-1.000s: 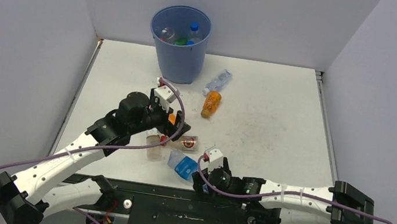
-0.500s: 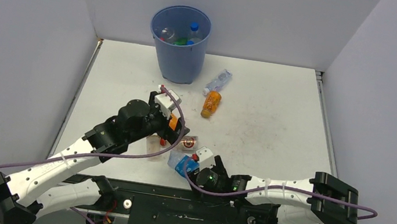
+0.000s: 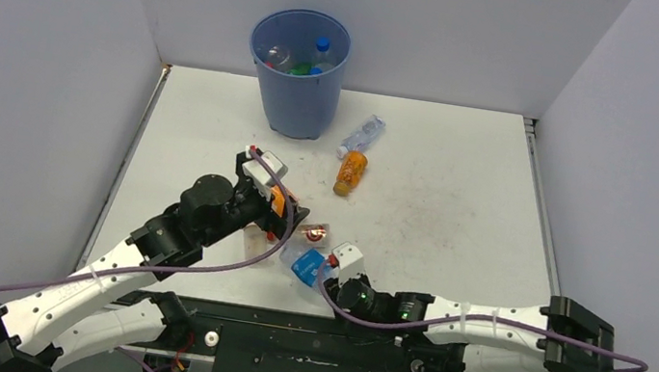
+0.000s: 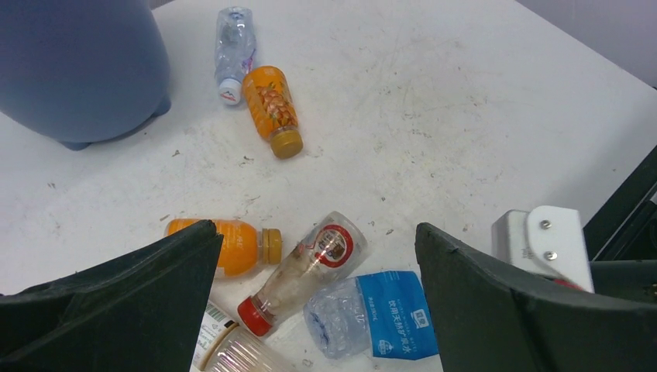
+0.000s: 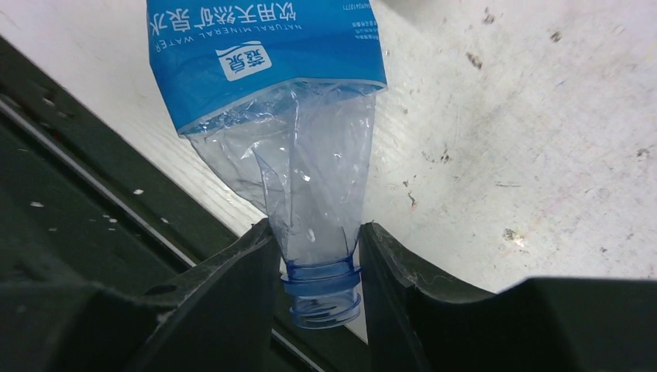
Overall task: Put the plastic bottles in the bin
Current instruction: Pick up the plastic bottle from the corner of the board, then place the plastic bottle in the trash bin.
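The blue bin [image 3: 296,74] stands at the back with bottles inside. A crushed clear bottle with a blue label [image 3: 303,265] [image 5: 263,70] [image 4: 380,314] lies at the table's near edge, its capless neck pinched by my shut right gripper [image 5: 315,226] [image 3: 324,278]. My left gripper [image 4: 314,231] [image 3: 287,219] hangs open above a cluster: an orange bottle [image 4: 225,246], a clear red-capped bottle [image 4: 306,271] and a clear white-labelled bottle [image 4: 225,349]. Nearer the bin lie another orange bottle [image 3: 350,171] [image 4: 271,108] and a clear bottle [image 3: 362,135] [image 4: 232,43].
The black rail [image 5: 93,232] runs along the table's near edge, right under the held bottle's neck. Grey walls close in the white table [image 3: 461,195] on three sides. The right arm lies low along the front edge.
My right gripper has closed on the blue-labelled bottle's neck. The left arm has drawn back a little to the left, still open.
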`<state>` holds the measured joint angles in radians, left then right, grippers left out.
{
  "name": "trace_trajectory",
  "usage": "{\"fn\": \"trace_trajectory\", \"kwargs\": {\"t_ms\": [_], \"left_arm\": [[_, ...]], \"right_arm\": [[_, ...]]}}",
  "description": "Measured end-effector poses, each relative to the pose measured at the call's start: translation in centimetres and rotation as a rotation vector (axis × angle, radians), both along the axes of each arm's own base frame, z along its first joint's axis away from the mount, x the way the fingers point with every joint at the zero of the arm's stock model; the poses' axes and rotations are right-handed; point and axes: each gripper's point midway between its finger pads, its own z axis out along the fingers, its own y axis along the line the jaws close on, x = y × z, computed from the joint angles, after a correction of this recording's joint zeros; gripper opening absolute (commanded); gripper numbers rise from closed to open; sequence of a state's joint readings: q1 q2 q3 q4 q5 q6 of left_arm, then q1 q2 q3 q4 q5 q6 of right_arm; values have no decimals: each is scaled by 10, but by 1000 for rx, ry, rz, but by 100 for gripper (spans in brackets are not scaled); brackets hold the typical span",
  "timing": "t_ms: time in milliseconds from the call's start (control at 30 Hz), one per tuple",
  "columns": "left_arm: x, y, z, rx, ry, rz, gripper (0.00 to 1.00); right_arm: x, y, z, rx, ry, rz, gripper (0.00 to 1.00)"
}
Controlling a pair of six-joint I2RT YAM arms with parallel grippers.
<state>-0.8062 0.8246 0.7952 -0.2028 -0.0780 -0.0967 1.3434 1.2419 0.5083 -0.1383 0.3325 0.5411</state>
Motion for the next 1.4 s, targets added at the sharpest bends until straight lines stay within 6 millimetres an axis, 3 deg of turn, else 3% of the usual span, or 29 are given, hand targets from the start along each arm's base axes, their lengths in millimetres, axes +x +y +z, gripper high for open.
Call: {"fn": "trace_trajectory", "kwargs": {"t_ms": [67,133,400,633,800,1033,1167,1400], "left_arm": [[1,2,4,-16,-21,11,96],[1,6,8,-34,-45,22,96],[-11,13,32,-108,-189,-19,96],[-56,8,69,-133,-420,-254,96],[-63,0,76,12,-463,-358,96],[-64,9,60,268,-500,-422,96],[-70,3,55,352,-509,-483,97],[-95,-30,11,505,-418,-677,99]], "right_arm": [[0,1,15,48,-8,-4,25],[0,0,33,96,-18,-3,7],[-3,9,119,196,-39,45,5],[-6,-1,170,189,-46,57,5],[-8,-9,178,121,-35,79,5],[-10,-22,166,8,-27,107,5],[-9,-18,169,-18,-34,127,5],[-7,-7,187,-5,-51,158,5]]}}
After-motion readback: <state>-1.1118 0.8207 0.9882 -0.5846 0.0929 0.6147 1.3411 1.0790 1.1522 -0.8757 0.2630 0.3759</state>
